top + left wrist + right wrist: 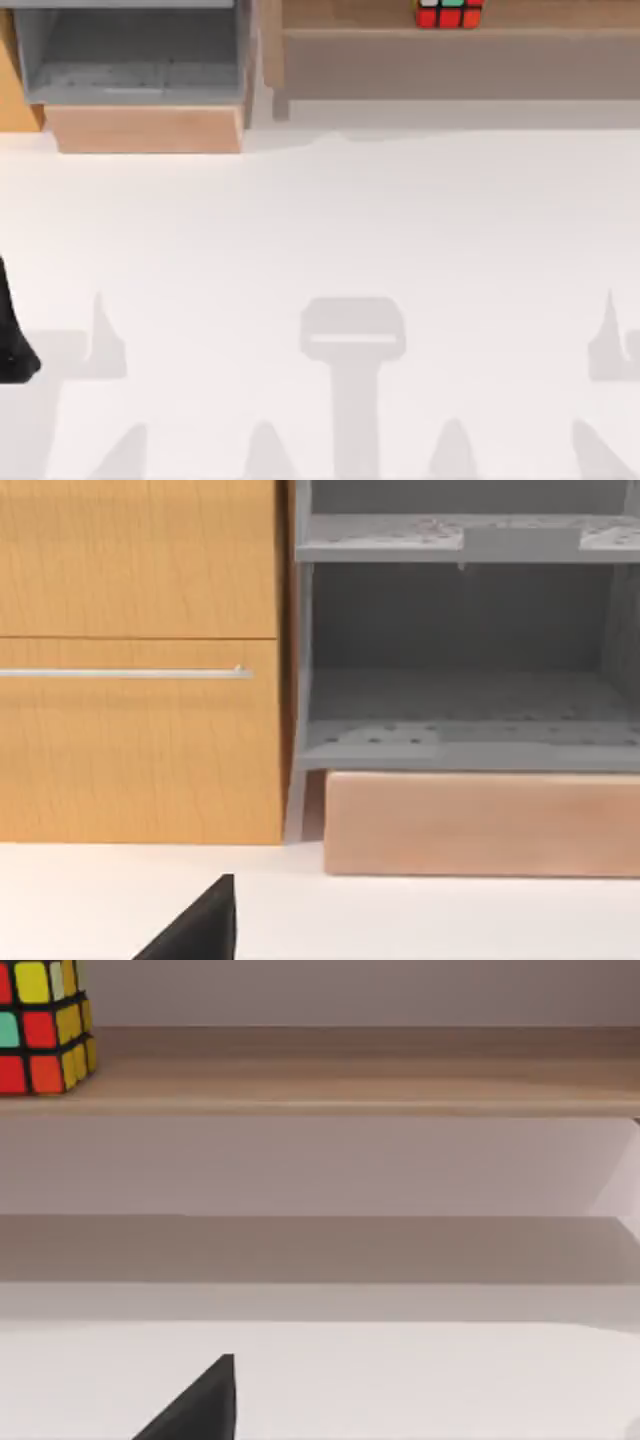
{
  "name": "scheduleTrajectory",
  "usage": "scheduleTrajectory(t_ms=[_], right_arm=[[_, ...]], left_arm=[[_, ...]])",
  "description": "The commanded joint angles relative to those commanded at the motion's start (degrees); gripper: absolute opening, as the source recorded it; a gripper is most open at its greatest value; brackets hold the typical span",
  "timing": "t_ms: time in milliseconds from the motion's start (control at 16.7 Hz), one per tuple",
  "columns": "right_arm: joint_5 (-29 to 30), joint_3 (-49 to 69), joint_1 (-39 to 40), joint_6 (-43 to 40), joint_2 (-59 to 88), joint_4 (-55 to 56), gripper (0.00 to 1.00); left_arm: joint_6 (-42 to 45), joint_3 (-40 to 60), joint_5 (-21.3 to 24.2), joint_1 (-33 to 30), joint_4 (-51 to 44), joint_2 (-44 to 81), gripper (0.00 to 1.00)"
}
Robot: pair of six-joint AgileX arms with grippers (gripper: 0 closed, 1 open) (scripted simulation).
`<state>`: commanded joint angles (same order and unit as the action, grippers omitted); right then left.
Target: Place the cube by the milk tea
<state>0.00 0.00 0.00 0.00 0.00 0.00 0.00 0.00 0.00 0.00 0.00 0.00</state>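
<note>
The small puzzle cube [449,13] with red, green, white and orange stickers on a black grid sits on the long pale wooden shelf [450,40] at the back of the white table [320,250], toward the shelf's middle and up at the far edge of my top view. I see no milk tea anywhere, so I have no target yet.

I judge the cube light, rigid and hard-cornered, with glossy sticker faces that could slip. I would take it across two opposite flat faces, fingers square to them and low enough not to tip it off the shelf.

My right wrist view adds what the top view lacks: the cube's yellow side face [75,1030] and the open space under the shelf board. My left wrist view shows an orange-brown wooden cabinet [140,660] with a thin metal handle [125,672], beside a grey open shelving unit [460,640] on a light wooden block [480,825], left of the pale shelf.

Of either gripper I see only a dark sliver, so I cannot tell how they stand or whether they hold anything.
</note>
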Motion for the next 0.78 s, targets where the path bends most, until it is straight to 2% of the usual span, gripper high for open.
scheduleTrajectory(t_ms=[360, 780], right_arm=[[1.89, 4.69, 2.07, 0.13, 5.97, 4.26, 1.0], [11.02, 22.74, 10.51, 0.41, 38.17, 20.4, 1.0]], left_arm=[[0.0, 0.0, 0.0, 0.0, 0.0, 0.0, 1.0], [0.0, 0.0, 0.0, 0.0, 0.0, 0.0, 1.0]])
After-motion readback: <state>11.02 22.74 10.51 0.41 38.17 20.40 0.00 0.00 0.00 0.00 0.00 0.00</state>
